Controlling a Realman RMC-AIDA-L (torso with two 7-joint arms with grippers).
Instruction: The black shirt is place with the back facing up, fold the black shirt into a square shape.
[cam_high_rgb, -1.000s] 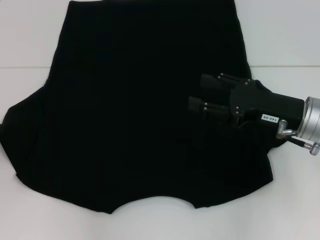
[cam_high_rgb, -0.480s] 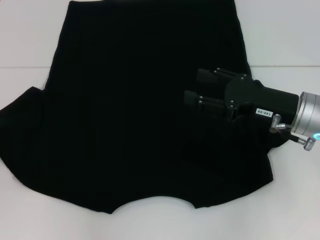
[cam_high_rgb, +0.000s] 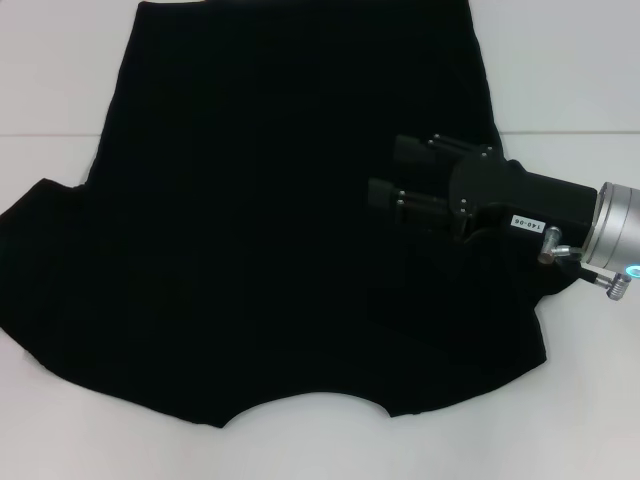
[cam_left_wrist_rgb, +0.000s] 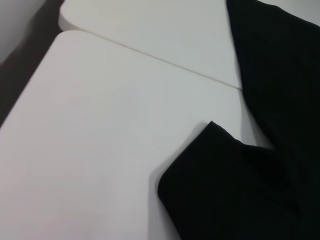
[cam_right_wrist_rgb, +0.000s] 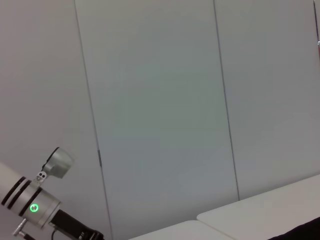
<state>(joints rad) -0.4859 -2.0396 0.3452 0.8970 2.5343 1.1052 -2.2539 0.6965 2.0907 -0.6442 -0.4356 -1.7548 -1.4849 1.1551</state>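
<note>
1. Since a second ago, the right gripper (cam_high_rgb: 385, 172) has edged left over the black shirt (cam_high_rgb: 270, 220), fingers parted and empty; the left sleeve has slid outward on the white table (cam_high_rgb: 570, 70).
2. Left wrist: a sleeve lies flat; left gripper unseen.
3. Right wrist: mostly wall (cam_right_wrist_rgb: 160, 100).

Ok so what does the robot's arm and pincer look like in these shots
The right pincer is matte black: two blocky parallel fingers with small screws, on a boxy black housing bearing a small white label with dark print. Behind it sits a silver metal wrist ring with a small teal light and a little metal fitting. The left arm appears in the right wrist view only, as a silver cuff with black bands and a green light.
</note>
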